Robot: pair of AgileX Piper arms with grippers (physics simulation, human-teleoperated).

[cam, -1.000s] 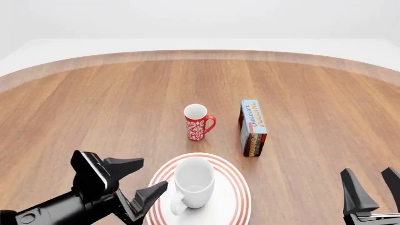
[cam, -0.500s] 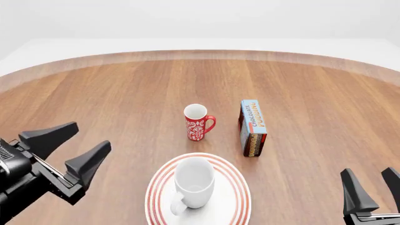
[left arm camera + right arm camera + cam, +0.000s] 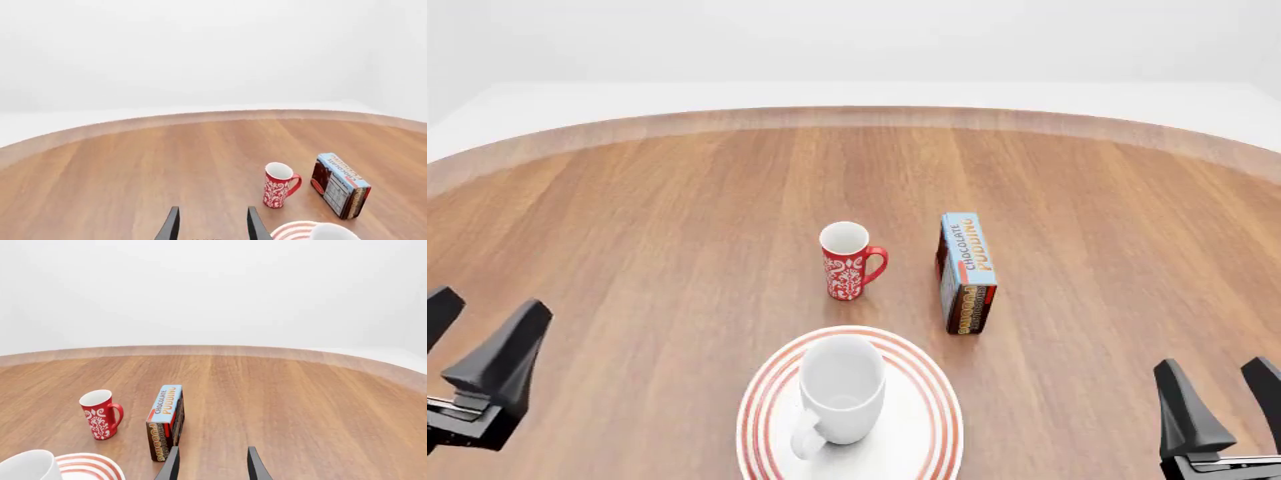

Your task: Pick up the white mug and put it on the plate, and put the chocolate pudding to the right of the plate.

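- The plate (image 3: 934, 425) runs off the bottom edge of the front view, so its near rim is unseen.
- The left gripper (image 3: 474, 355) is cut by the front view's left edge; only 1 finger shows whole.
- The right gripper (image 3: 1225, 405) is cropped at the lower right corner.
- In the left wrist view, the white mug (image 3: 331, 233) shows only its rim.
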